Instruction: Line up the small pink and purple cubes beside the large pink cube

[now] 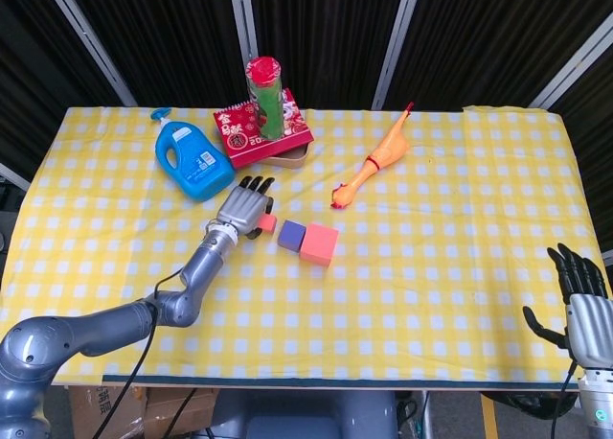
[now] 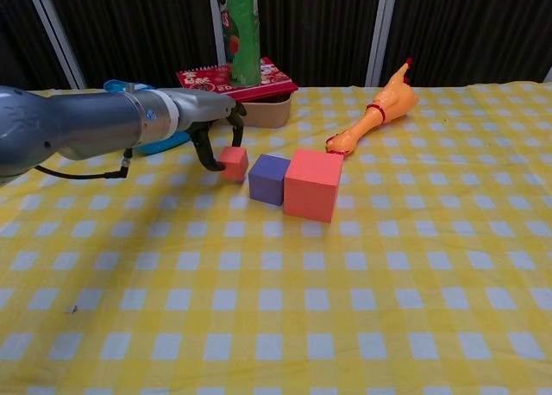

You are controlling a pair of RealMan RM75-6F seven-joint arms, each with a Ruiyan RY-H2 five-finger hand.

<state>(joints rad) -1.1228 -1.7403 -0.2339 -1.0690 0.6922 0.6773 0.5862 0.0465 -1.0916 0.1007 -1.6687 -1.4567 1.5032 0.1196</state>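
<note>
The large pink cube (image 1: 320,243) (image 2: 312,184) stands near the table's middle, with the small purple cube (image 1: 291,235) (image 2: 269,178) touching its left side. Just left of the purple cube is the small pink cube (image 1: 267,223) (image 2: 233,163), pinched by my left hand (image 1: 244,209) (image 2: 214,126) and low over the cloth; whether it touches the cloth is unclear. My right hand (image 1: 580,303) hangs off the table's front right corner, fingers spread, holding nothing. The chest view does not show it.
A blue detergent bottle (image 1: 191,157) lies behind the left hand. A red box (image 1: 263,132) with a green can (image 1: 265,96) on it stands at the back. A rubber chicken (image 1: 375,161) lies to the right of the cubes.
</note>
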